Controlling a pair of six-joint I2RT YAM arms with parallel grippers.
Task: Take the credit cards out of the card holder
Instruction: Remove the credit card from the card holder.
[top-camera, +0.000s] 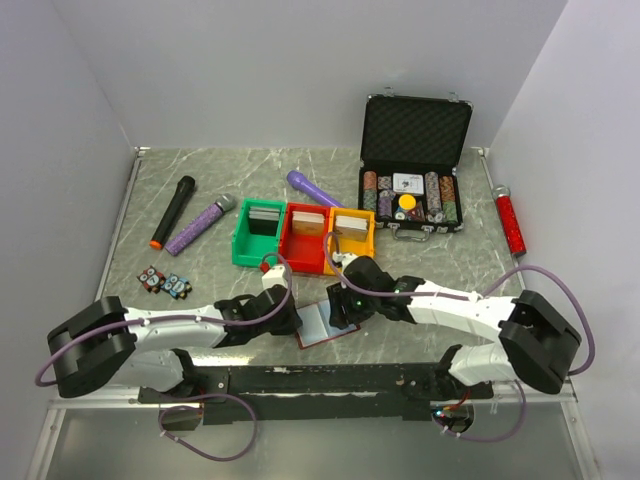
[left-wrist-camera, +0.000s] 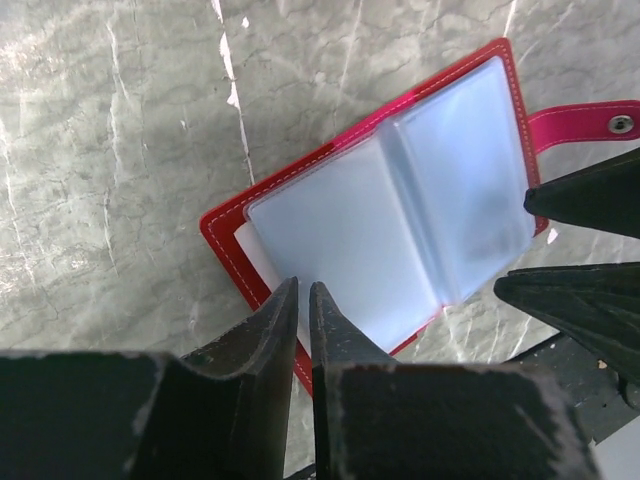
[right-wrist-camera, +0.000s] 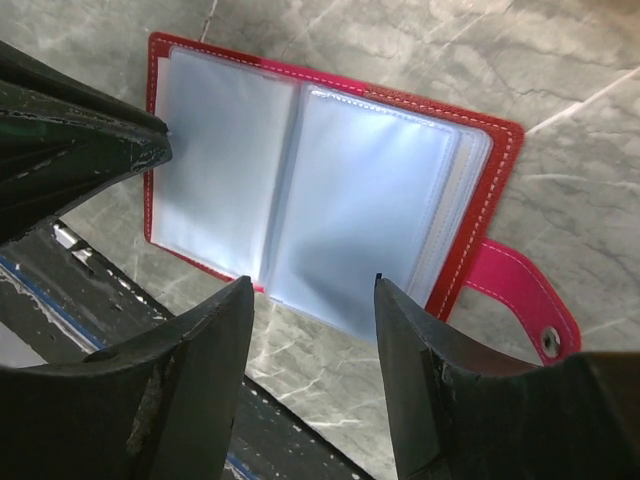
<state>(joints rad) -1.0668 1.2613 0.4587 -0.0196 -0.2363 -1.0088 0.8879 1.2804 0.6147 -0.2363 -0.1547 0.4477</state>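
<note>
The card holder (top-camera: 322, 323) lies open and flat on the table between my two grippers, red cover down and pale grey-blue sleeves (left-wrist-camera: 400, 220) facing up. Its snap tab (right-wrist-camera: 520, 295) sticks out to one side. No credit cards show in the sleeves; they are hidden. My left gripper (left-wrist-camera: 303, 290) is shut, its tips pinching the holder's left edge. The right gripper (right-wrist-camera: 312, 285) is open just above the near edge of the right page (right-wrist-camera: 370, 210), touching nothing.
Green (top-camera: 256, 237), red (top-camera: 304, 240) and yellow (top-camera: 350, 237) bins with flat stacks stand behind the holder. Farther back are a black chip case (top-camera: 412, 165), two microphones (top-camera: 172, 212), a purple one (top-camera: 314, 188) and a red one (top-camera: 511, 220). Small packets (top-camera: 165, 283) lie at left.
</note>
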